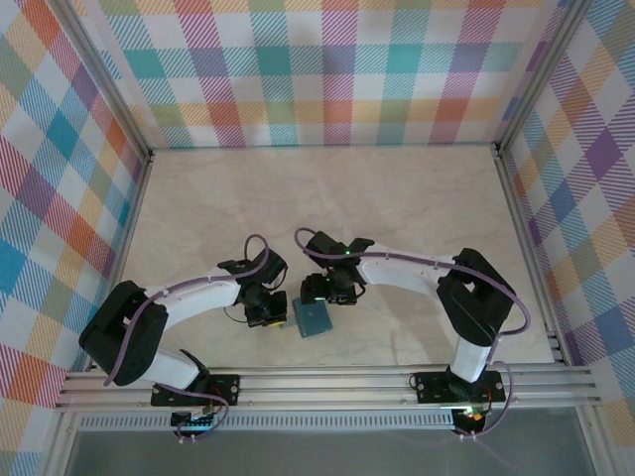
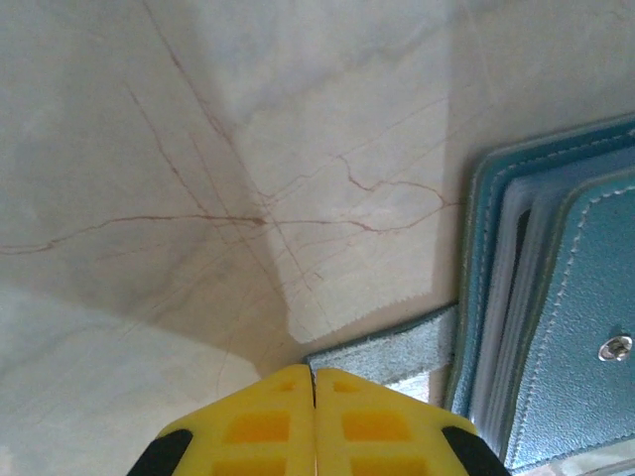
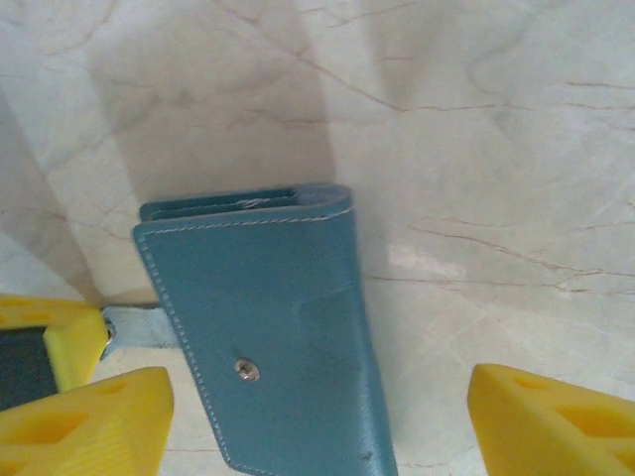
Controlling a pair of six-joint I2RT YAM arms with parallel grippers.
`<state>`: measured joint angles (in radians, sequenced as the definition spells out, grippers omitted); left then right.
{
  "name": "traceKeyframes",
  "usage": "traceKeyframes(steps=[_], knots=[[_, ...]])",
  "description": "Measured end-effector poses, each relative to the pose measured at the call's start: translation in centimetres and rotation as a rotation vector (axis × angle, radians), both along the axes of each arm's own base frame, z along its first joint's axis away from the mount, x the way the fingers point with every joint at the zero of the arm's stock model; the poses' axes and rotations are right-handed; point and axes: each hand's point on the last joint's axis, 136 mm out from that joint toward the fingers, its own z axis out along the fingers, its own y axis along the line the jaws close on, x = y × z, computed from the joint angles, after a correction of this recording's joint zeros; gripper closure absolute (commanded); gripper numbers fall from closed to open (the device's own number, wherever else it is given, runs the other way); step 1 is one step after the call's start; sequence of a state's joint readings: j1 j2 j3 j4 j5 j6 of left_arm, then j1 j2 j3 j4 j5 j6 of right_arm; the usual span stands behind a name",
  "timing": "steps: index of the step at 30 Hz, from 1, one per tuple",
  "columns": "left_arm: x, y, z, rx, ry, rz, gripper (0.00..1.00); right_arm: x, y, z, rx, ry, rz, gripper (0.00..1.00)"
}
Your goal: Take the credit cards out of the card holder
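Observation:
The teal-blue card holder (image 1: 317, 319) lies folded shut on the marble table between my two grippers. Its snap stud (image 3: 246, 370) is bare, and its strap (image 2: 392, 352) sticks out sideways, undone. My left gripper (image 2: 315, 380) is shut, with the strap's end pinched at its yellow tips. In the top view the left gripper (image 1: 270, 314) sits just left of the holder. Above the holder (image 3: 268, 327), my right gripper (image 3: 319, 421) is open, one finger on each side, touching nothing. Pale layered edges (image 2: 514, 288) show between the covers. The credit cards are hidden inside.
Checked cloth walls (image 1: 327, 79) close in the table (image 1: 397, 198) at the back and on both sides. An aluminium rail (image 1: 327, 382) with the arm bases runs along the near edge. Bare marble stretches behind both grippers.

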<state>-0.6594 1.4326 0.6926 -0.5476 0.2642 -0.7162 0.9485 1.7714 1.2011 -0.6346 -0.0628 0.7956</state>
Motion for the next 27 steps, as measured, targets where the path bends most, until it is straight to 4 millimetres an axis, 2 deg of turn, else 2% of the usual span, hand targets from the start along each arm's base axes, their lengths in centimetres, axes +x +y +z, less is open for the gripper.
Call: traceKeyframes(steps=[5,11,16,27], knots=[[0.0,0.1,-0.1,-0.046,0.012,0.022,0.93,0.0,1.4,-0.4,-0.051,-0.012,0.030,0.11],[0.0,0.0,-0.3,-0.100,0.021,0.041,0.93,-0.1,1.9,-1.7,-0.108,0.008,0.042,0.09],[0.0,-0.1,-0.4,-0.133,0.022,0.042,0.93,0.7,2.9,-2.1,-0.127,-0.004,0.038,0.09],[0.0,-0.6,-0.4,-0.163,0.022,0.026,0.93,2.1,2.4,-2.7,-0.213,-0.051,0.008,0.10]])
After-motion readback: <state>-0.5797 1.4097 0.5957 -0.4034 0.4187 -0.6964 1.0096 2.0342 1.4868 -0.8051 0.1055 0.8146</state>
